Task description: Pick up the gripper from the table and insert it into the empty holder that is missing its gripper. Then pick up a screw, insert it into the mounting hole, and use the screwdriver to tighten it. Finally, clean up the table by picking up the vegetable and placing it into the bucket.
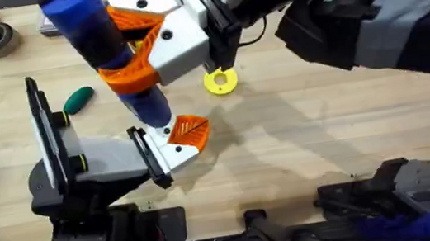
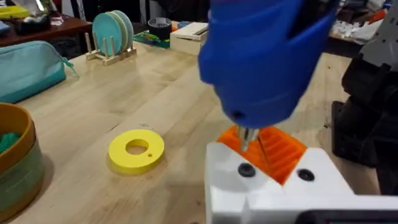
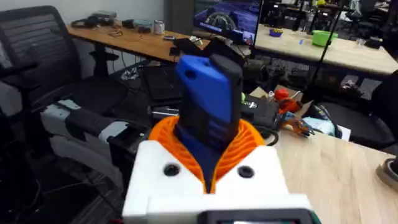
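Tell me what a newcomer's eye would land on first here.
The blue screwdriver, clamped upright in the right gripper, its tip pressed onto the orange gripper seated in the white holder on the left arm. Behind it lies a yellow ring; the green vegetable sits on the table to the left.

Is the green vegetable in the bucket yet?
No. The vegetable lies on the table, outside the bucket.
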